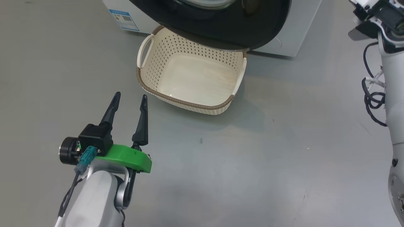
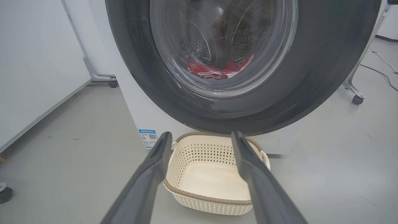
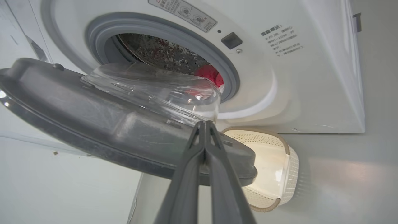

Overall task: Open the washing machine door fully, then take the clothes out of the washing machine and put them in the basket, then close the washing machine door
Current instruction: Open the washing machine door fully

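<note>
Found the left gripper [image 1: 131, 95] well above the floor [image 1: 252, 157], fingers spread wide with nothing between them, aimed at the basket [image 1: 189, 102] and stopping just short of its near left corner. Found the basket on the floor against the front of the washer [image 1: 293, 34], far end tucked under the door [image 1: 221, 28]. Found the door part-way open, black rim overhanging the basket. Noted a blue sticker [image 1: 124, 19] low on the washer, left of the basket.

Looked from the left wrist along the parted gripper [image 2: 202, 133] at the basket [image 2: 205, 199] below the door [image 2: 311, 77], and through the glass made out the clothes [image 2: 214, 70]: red with white trim, heaped at the bottom of the drum.

Found the right gripper [image 3: 204, 124] pressed shut and empty, tip at the inner face of the door [image 3: 108, 124], just beside the glass bowl; could not tell whether touching. Glimpsed the clothes [image 3: 210, 73] past the bowl, inside the grey gasket [image 3: 228, 65], and the basket [image 3: 289, 168] beyond the door's edge.
</note>
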{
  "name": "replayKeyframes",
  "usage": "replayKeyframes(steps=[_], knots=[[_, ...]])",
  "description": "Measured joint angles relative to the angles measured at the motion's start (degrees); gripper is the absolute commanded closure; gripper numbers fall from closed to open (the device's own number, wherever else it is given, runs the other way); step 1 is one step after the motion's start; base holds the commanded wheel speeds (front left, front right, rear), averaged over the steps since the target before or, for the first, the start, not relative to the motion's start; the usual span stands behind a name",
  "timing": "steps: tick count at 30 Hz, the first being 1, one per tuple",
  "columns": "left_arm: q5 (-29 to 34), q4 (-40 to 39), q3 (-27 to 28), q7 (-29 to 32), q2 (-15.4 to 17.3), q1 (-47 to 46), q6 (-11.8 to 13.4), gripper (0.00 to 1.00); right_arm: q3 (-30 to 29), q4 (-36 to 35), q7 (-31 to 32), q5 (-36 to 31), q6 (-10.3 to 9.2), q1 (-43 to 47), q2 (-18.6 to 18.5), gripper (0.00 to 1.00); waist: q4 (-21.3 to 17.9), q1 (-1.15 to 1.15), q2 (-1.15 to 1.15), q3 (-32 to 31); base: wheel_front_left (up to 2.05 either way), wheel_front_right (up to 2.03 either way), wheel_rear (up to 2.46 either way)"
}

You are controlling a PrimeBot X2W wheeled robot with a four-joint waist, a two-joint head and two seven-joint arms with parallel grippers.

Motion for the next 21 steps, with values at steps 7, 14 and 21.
replayKeyframes(steps=[7, 14, 21], knots=[[0.82, 0.56, 1.16, 0.00, 0.04, 1.93, 0.00, 0.00, 7.20, -5.36, -7.45, -10.68, 0.09, 6.62, -3.96, 1.00, -1.26, 0.00, 0.00, -3.04, 0.00, 0.00, 0.00], [1.90, 0.58, 2.55, 0.00, 0.10, 3.66, 0.01, 0.00, 11.83, -12.38, -18.01, -18.48, 0.08, 13.33, -7.00, 1.00, -2.97, 0.00, 0.00, -5.63, 0.00, 0.00, 0.00], [2.43, 0.49, 4.09, 0.00, 0.14, 5.15, 0.00, 0.00, 13.65, -14.78, -27.15, -22.62, 0.08, 23.24, -7.60, 1.00, -4.65, 0.00, 0.00, -7.69, 0.00, 0.00, 0.00]])
